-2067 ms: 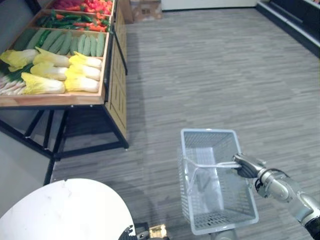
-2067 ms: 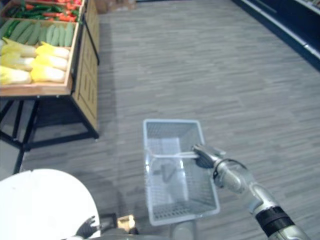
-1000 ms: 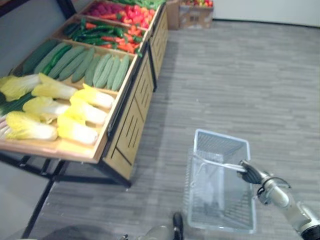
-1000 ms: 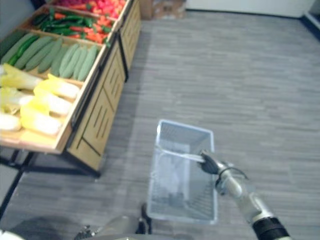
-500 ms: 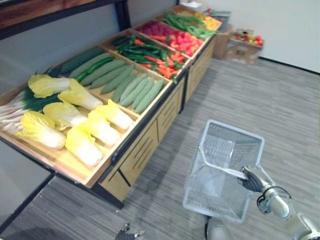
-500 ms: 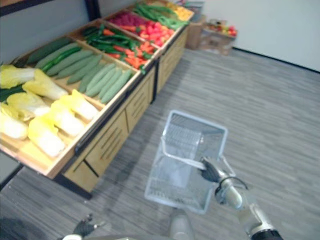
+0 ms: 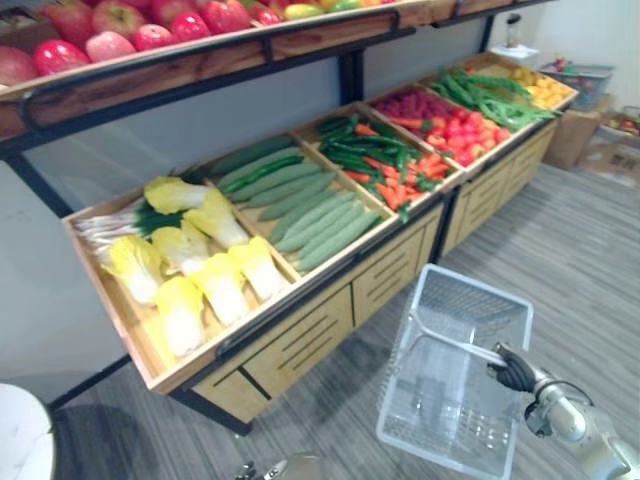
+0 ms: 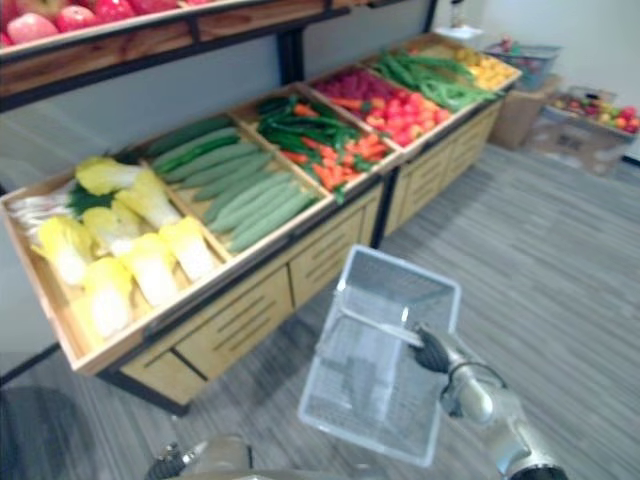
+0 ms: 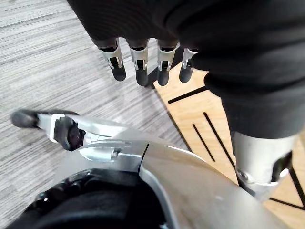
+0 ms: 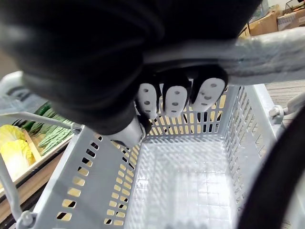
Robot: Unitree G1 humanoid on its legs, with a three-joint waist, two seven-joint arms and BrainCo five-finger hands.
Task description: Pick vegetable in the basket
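Two hands: right hand [image 7: 515, 372] curled round handle [image 7: 458, 345] of empty basket [image 7: 478, 283], left hand [image 9: 142, 71] relaxed, holding nothing. View has swung onto shelf [image 7: 300, 340]; cucumbers [image 7: 315, 215] lie far left of basket, none picked yet.

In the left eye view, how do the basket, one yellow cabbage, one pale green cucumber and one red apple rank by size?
Largest: basket, though it is nearest the camera.
Next: pale green cucumber and yellow cabbage look alike; cucumber longer, cabbage thicker.
Smallest: red apple, on the upper shelf.
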